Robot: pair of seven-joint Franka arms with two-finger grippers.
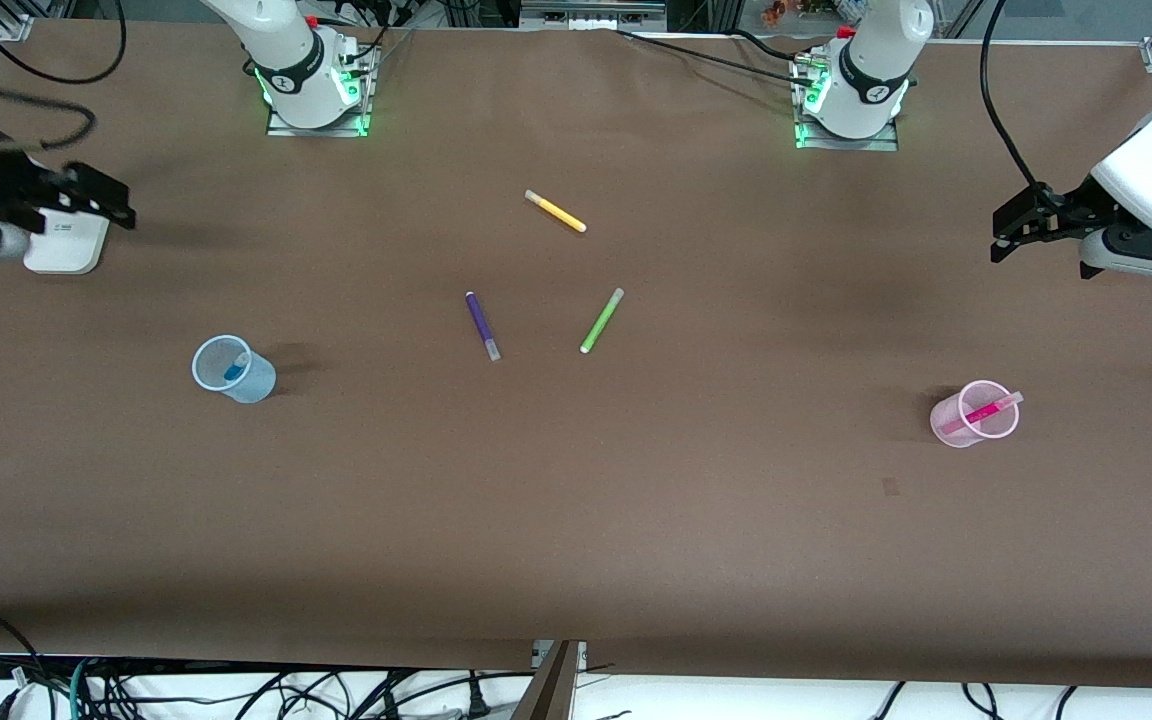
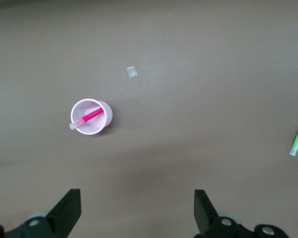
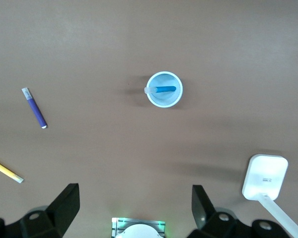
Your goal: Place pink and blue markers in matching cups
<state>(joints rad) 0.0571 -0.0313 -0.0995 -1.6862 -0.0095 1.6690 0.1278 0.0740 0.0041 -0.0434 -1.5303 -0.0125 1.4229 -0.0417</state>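
The pink marker [image 1: 983, 411] stands slanted inside the pale pink cup [image 1: 958, 425] toward the left arm's end of the table; both show in the left wrist view, marker [image 2: 91, 115] in cup [image 2: 105, 119]. The blue marker [image 1: 235, 370] leans inside the pale blue cup [image 1: 254, 380] toward the right arm's end; the right wrist view shows marker [image 3: 165, 89] and cup [image 3: 164, 101]. My left gripper [image 1: 1018, 230] is open and empty, raised at the left arm's end of the table. My right gripper [image 1: 101, 198] is open and empty, raised at the right arm's end.
A yellow pen [image 1: 555, 211], a dark purple pen [image 1: 482, 325] and a lime-green pen [image 1: 602, 320] lie loose mid-table. A white box [image 1: 64, 243] sits under the right gripper. A small scrap [image 2: 132, 72] lies on the brown cloth near the pink cup.
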